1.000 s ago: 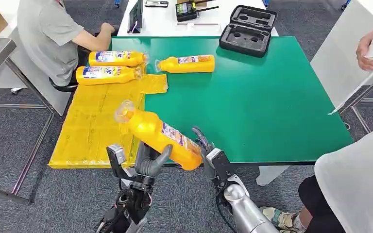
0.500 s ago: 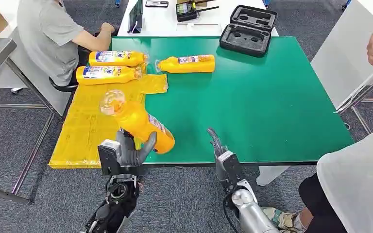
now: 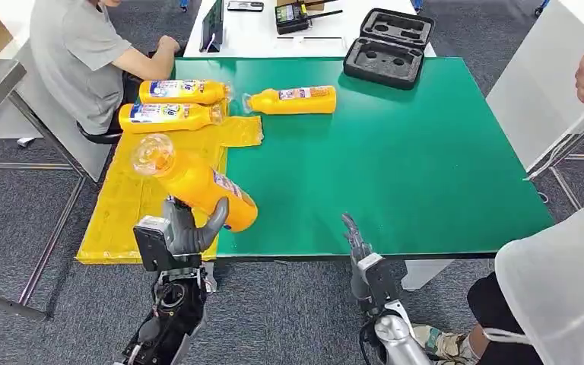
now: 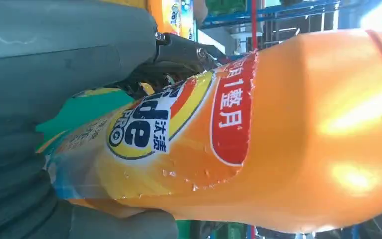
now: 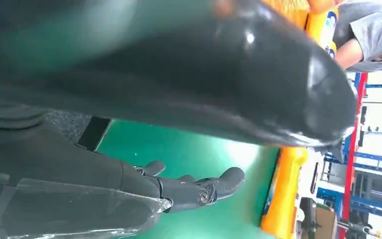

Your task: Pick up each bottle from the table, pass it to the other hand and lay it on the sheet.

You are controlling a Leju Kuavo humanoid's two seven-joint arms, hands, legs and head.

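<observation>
While the left hand (image 3: 185, 234) is being raised at the table's near edge, an orange bottle (image 3: 195, 182) is being gripped around its lower body, tilted with its clear cap pointing up and away over the yellow sheet (image 3: 133, 201); in the left wrist view the bottle's label (image 4: 179, 119) is being pressed against the grey thumb. The right hand (image 3: 365, 258) is being held upright just off the near edge of the green table (image 3: 395, 160), its fingers (image 5: 199, 191) apart and holding nothing. Two bottles (image 3: 171, 103) are lying on the sheet's far end and a third (image 3: 293, 99) beside it on the table.
</observation>
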